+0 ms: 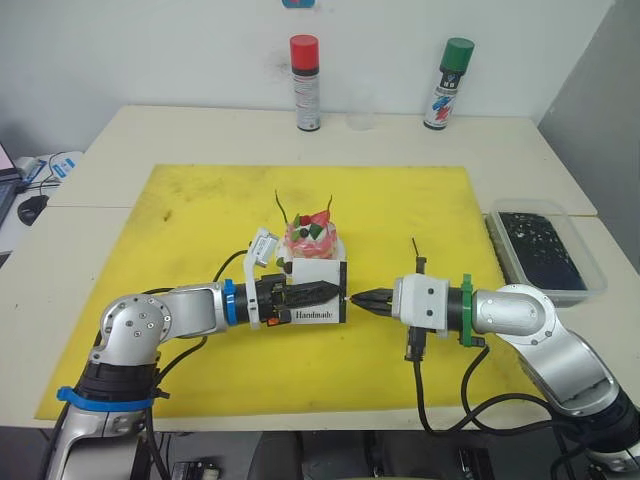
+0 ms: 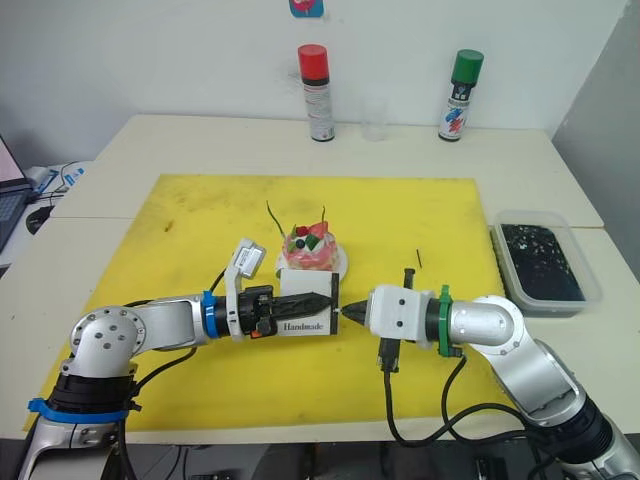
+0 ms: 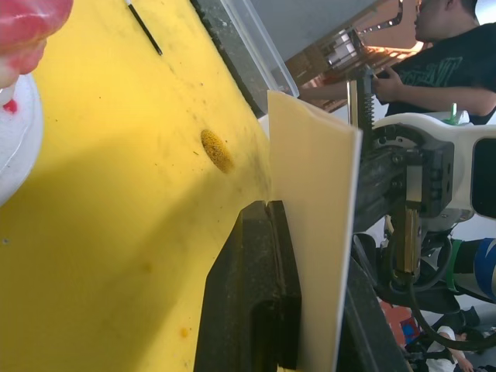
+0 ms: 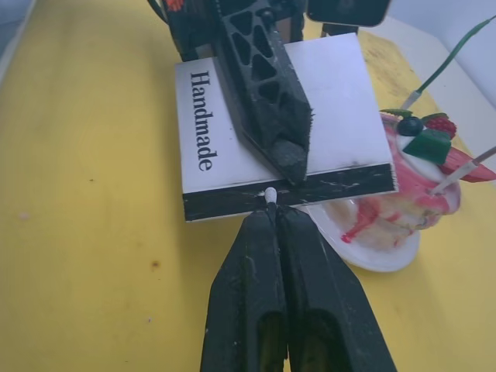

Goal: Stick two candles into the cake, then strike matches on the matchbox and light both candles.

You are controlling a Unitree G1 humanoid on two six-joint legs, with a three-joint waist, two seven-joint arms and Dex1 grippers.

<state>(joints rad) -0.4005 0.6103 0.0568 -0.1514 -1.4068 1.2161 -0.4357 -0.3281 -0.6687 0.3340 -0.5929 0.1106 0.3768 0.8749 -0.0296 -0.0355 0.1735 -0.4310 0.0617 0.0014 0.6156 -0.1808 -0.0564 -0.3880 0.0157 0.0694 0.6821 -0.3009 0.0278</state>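
The matchbox (image 4: 283,147) is clamped by the left gripper (image 1: 322,292). A match (image 4: 270,195), pinched in the right gripper (image 4: 277,225), touches the striking strip (image 4: 287,199) directly ahead; a firm, quick drag along it is advised.

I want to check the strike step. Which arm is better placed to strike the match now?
Right. Its tool pinches the match, whose white tip touches the matchbox's dark strip. The left tool is clamped on the box, steadying it.

The word "Handmade" stands in black script on the white face of the matchbox (image 4: 232,128). The spray cans' (image 1: 305,83) labels are too small to read.
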